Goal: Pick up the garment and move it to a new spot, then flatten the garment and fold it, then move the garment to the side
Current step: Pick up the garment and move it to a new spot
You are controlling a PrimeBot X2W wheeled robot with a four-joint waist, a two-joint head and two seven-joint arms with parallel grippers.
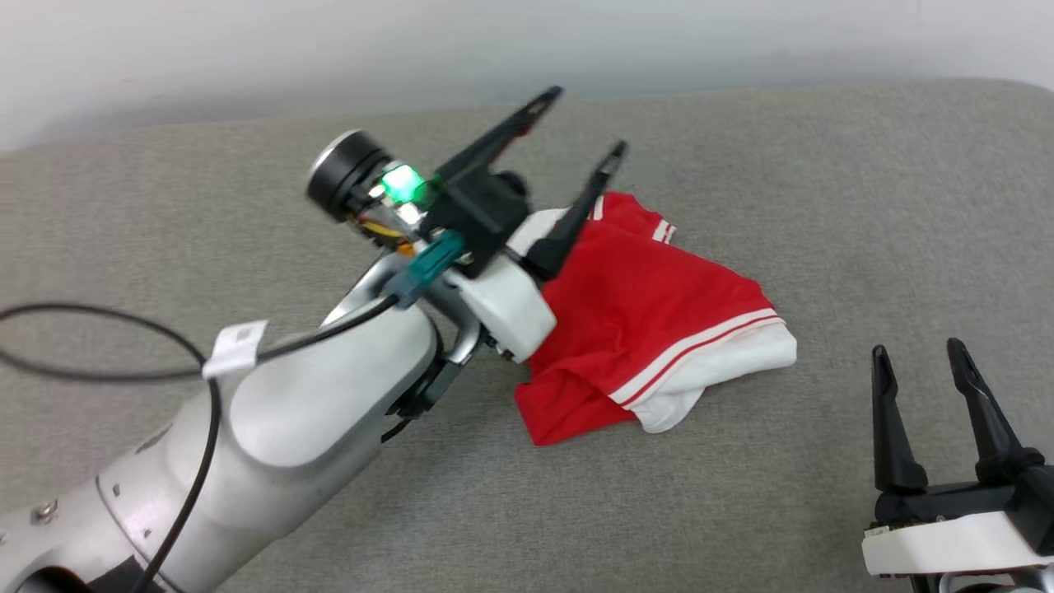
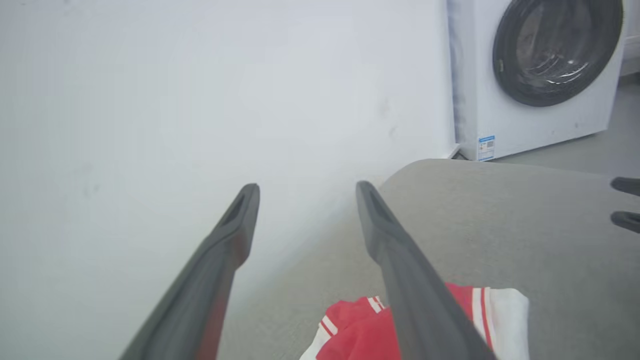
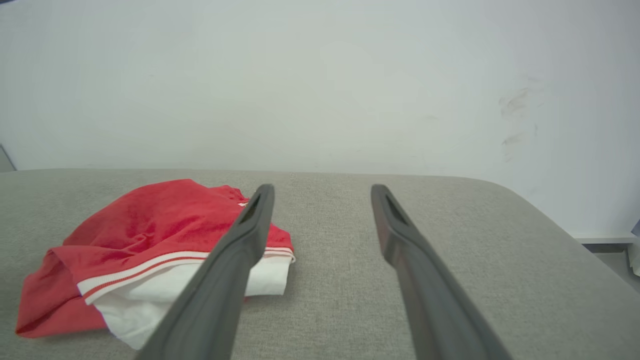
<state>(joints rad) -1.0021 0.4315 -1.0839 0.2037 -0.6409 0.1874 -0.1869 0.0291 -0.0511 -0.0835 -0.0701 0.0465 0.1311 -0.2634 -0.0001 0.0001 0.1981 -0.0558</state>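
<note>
Your left gripper (image 1: 585, 121) spread wide, empty, tilted up above crumpled red jersey T-shirt with white sleeves (image 1: 650, 305)

The carrying surface is a padded surface (image 1: 856, 214) covered in grey woven fabric, with a rounded far edge and a rounded far right corner. One item lies directly on it: the garment (image 1: 650, 305), red, bunched in a loose, uneven heap, set back from the far edge and well apart from the right edge. Its white sleeve (image 1: 725, 371), bordered with red-and-white stripe trim, lies on the side of the heap towards the right edge, resting on the fabric.
</note>
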